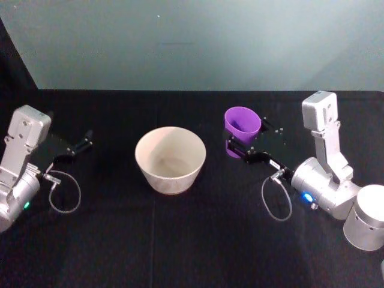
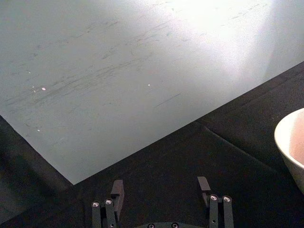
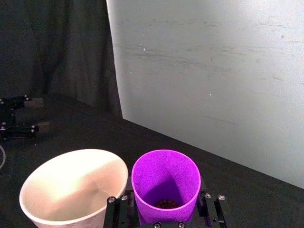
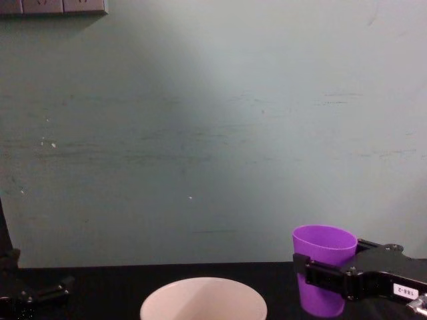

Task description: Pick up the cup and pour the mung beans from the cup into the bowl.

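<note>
Clamping the cup (image 1: 242,123) around its middle, the right gripper (image 1: 240,147) holds it upright, its jaws narrowed onto the purple sides. Mung beans (image 3: 166,204) lie in the cup's bottom. The bowl (image 1: 171,177) stands just beside this gripper on its left, close to the cup but apart from it. Beyond the bowl, the left gripper (image 1: 84,144) rests parked over the black tablecloth (image 1: 180,240) with its fingers spread wide.
</note>
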